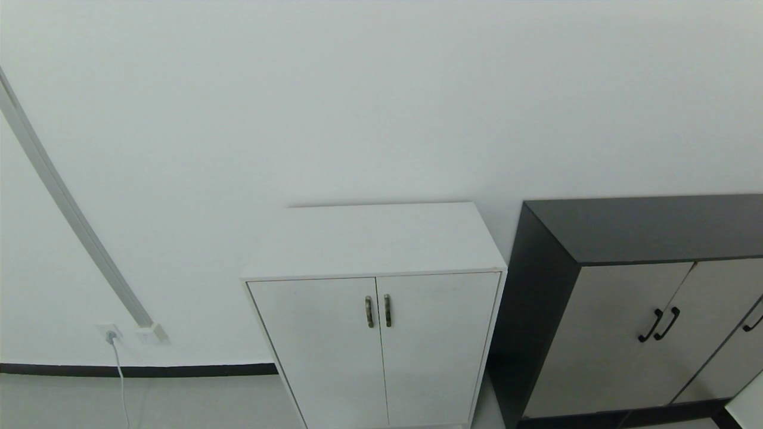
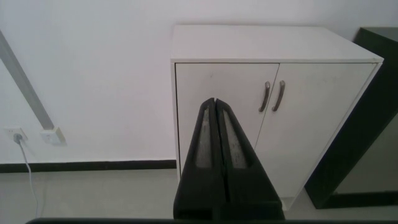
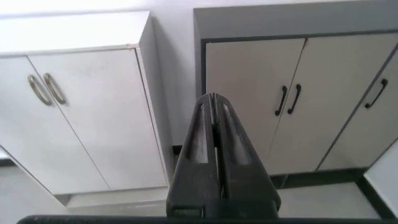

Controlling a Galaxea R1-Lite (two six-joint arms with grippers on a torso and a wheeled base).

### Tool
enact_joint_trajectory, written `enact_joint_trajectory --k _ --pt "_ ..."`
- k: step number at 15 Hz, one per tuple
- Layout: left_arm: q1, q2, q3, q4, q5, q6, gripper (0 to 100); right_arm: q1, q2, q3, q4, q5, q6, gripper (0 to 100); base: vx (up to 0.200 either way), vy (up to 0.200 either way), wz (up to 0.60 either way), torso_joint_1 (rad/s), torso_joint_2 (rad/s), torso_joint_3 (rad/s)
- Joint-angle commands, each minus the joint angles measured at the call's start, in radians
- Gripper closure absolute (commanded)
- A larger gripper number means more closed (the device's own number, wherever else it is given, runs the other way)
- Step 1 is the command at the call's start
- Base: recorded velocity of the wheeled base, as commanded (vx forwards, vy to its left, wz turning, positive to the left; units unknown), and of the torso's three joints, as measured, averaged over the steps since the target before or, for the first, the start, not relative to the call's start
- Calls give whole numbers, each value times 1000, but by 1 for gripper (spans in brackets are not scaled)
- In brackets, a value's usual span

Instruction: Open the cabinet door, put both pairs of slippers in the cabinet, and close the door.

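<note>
A white two-door cabinet [image 1: 375, 333] stands against the wall with both doors closed and two metal handles [image 1: 378, 311] side by side at the middle. The same cabinet [image 2: 273, 106] appears in the left wrist view, where my left gripper [image 2: 214, 102] is shut with nothing in it, some way in front of the left door. My right gripper [image 3: 214, 98] is shut and holds nothing; it sits between the white cabinet [image 3: 81, 106] and a dark cabinet [image 3: 298, 93].
A black-framed cabinet [image 1: 638, 310] with beige doors and black handles stands right beside the white one. On the wall to the left are a slanted cable duct [image 1: 65, 202], a socket with a plugged-in cord [image 1: 111, 338] and a black skirting strip [image 1: 137, 370].
</note>
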Motion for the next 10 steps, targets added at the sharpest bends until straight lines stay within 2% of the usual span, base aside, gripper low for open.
enact_joint_trajectory --k 1,3,10 --pt "0 1 0 0 0 1 100 2 -4 0 -4 -5 63 100 0 0 0 0 0 0" --pt "0 1 0 0 -1 2 100 0 -4 0 -5 -33 67 100 0 0 0 0 0 0" --pt "0 1 0 0 -6 9 100 0 -4 0 -4 -29 64 100 0 0 0 0 0 0"
